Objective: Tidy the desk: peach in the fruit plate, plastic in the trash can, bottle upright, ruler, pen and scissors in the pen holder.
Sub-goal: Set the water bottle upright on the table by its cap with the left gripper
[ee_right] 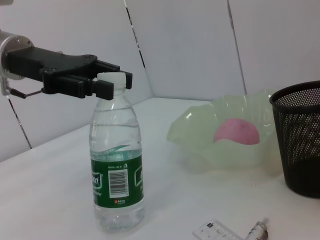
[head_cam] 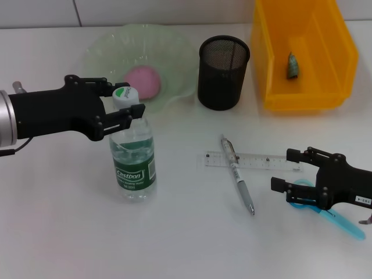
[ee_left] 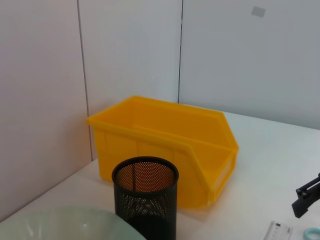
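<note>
A clear bottle [head_cam: 132, 160] with a green label stands upright on the table; it also shows in the right wrist view [ee_right: 116, 170]. My left gripper [head_cam: 124, 100] is shut on its white cap, also in the right wrist view [ee_right: 110, 84]. A pink peach [head_cam: 142, 81] lies in the green glass plate [head_cam: 174, 55]. A clear ruler [head_cam: 261, 161] and a pen [head_cam: 238, 177] lie crossed on the table. My right gripper [head_cam: 286, 170] is open just above the blue scissors [head_cam: 340, 221]. A piece of plastic [head_cam: 292, 65] lies in the yellow bin [head_cam: 343, 58].
The black mesh pen holder [head_cam: 224, 72] stands between the plate and the yellow bin, and looks empty. In the left wrist view the bin [ee_left: 165, 145] is behind the holder [ee_left: 145, 197]. A white wall closes off the back of the table.
</note>
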You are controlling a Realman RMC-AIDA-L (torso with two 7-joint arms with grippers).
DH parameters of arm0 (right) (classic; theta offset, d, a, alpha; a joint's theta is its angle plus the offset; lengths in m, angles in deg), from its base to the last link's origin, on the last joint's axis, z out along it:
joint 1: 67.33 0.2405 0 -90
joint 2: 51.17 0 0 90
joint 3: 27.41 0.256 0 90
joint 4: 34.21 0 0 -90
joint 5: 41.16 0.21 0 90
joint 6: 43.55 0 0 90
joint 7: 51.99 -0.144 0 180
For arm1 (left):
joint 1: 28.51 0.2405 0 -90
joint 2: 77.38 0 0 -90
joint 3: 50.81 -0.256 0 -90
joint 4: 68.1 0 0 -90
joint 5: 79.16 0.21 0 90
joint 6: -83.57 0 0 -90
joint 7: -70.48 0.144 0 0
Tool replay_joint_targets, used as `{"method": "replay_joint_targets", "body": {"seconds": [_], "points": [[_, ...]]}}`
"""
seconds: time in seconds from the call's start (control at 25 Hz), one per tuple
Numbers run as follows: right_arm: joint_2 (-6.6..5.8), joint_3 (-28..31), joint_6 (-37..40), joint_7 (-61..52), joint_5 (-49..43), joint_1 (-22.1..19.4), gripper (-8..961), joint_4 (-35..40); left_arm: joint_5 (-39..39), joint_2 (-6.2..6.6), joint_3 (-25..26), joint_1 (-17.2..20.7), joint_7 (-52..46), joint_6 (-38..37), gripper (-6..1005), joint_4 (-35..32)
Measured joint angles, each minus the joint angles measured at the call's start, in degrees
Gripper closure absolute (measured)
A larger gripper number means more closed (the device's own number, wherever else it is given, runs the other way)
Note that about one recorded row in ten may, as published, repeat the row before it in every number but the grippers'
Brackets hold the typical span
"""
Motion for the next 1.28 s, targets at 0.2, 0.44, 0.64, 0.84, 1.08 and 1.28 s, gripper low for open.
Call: {"method": "replay_joint_targets", "body": {"seconds": [0.2, 0.44, 0.64, 0.84, 1.08, 1.28], "points": [[0.00, -0.2, 0.1, -0.2, 0.0, 0.0, 110, 0.2, -1.5, 0.00, 1.8, -0.3, 2.0, -0.1, 526, 1.6], [0.00, -0.5, 0.1, -0.2, 0.0, 0.2, 110, 0.3, -3.8, 0.02, 3.7, -0.9, 5.3, -0.3, 542, 4.1], [0.00, -0.6, 0.1, -0.3, 0.0, 0.3, 110, 0.2, -4.1, -0.14, 4.3, -2.2, 6.8, -0.1, 562, 6.7], [0.00, -0.6, 0.1, -0.3, 0.0, 0.3, 111, 0.1, -4.3, -0.15, 4.3, -2.2, 7.0, 0.0, 574, 6.7], [-0.01, -0.6, 0.1, -0.4, -0.1, 0.3, 110, 0.1, -6.0, -0.15, 3.8, -2.0, 10.3, -0.6, 573, 6.9], [-0.06, -0.5, 0.2, -1.0, -0.2, 0.2, 111, 0.6, -7.6, -0.18, 4.1, -2.2, 10.9, -0.2, 572, 6.9]]}}
